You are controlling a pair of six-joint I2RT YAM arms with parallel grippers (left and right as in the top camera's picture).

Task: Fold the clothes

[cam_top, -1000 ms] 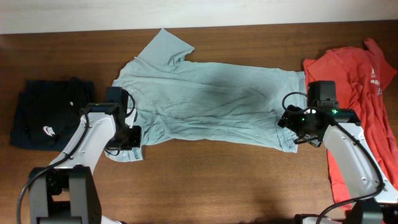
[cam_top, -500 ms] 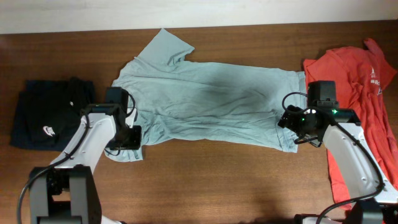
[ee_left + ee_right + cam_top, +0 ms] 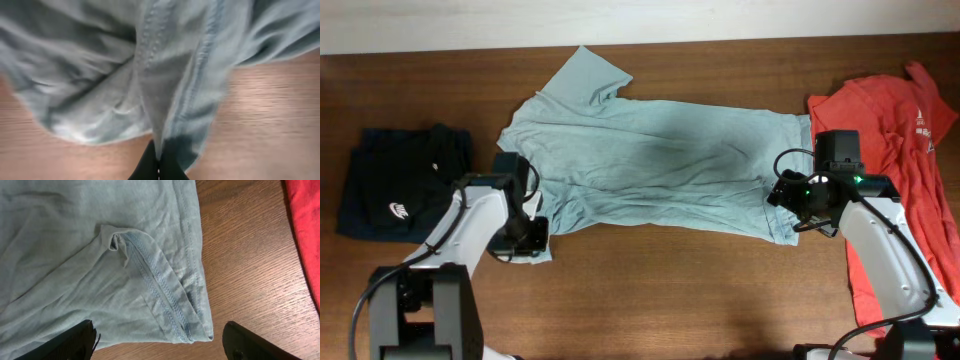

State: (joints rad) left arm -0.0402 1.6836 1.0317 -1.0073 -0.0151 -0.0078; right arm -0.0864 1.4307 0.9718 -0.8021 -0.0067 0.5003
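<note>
Three T-shirts (image 3: pixel 650 160) on dark wood-grain table (image 3: pixel 670 290); pale strip (image 3: pixel 620 20) beyond.

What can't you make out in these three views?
Overhead: the left gripper hides part of the near sleeve of the grey-blue T-shirt.
Left wrist: motion blur smears the fabric; the bottom edge cuts off the fingers.
Overhead: the orange-red T-shirt runs past the right edge and under the right arm; its print is too small to read.
Overhead: the logo on the navy T-shirt is too small to read.

We see our white left arm (image 3: pixel 470 215) and right arm (image 3: pixel 885 245), black joints, black left gripper (image 3: pixel 159 161) and right gripper (image 3: pixel 160 332), and a green light (image 3: pixel 817 181).
</note>
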